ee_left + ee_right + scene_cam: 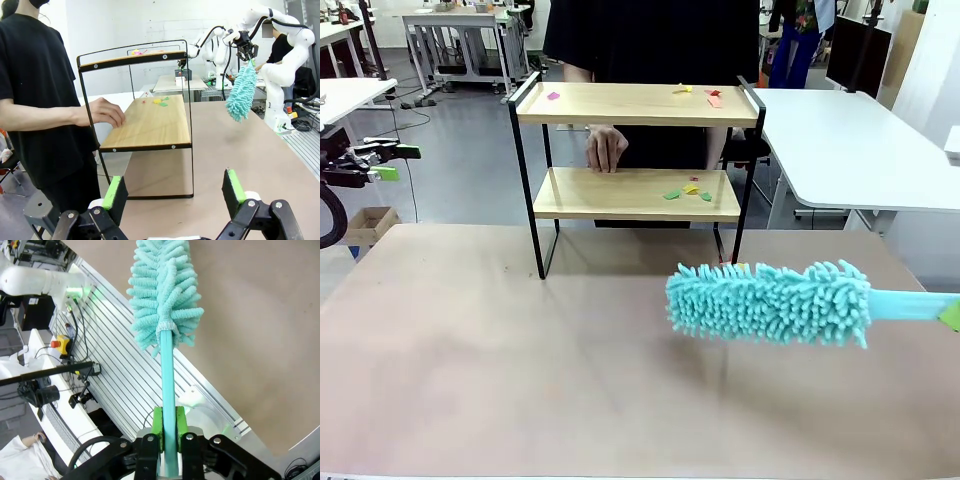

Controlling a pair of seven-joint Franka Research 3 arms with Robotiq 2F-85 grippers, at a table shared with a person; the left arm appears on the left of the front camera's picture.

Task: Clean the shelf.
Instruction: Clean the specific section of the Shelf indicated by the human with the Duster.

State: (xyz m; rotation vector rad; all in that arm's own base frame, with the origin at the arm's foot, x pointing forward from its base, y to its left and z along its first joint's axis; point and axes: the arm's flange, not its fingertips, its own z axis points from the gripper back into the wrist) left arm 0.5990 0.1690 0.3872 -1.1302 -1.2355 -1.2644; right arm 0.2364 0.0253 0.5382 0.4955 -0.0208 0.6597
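1. The right gripper had its green pads clamped hard on the turquoise handle of the duster. The fluffy head hung over the table, in front of the shelf near its right end and clear of it.
2. The left gripper sat off at the table's left side, fingers spread wide with nothing between them.
3. The shelf stood at the far middle of the table with its long axis left to right and its open front facing the robot. A person's hand reached in from behind, between the two boards.
4. Coloured scraps, probably paper though too small to be sure, dotted both boards, mostly toward the right.
5. The duster lay almost level, its long axis parallel to the boards. The head pointed to the robot's left, the handle trailing right.
6. The smart play was to lift the head to board height and enter from the open front. Sweep lightly along the board so the rack doesn't slide, keeping the handle off the black frame and away from that hand.
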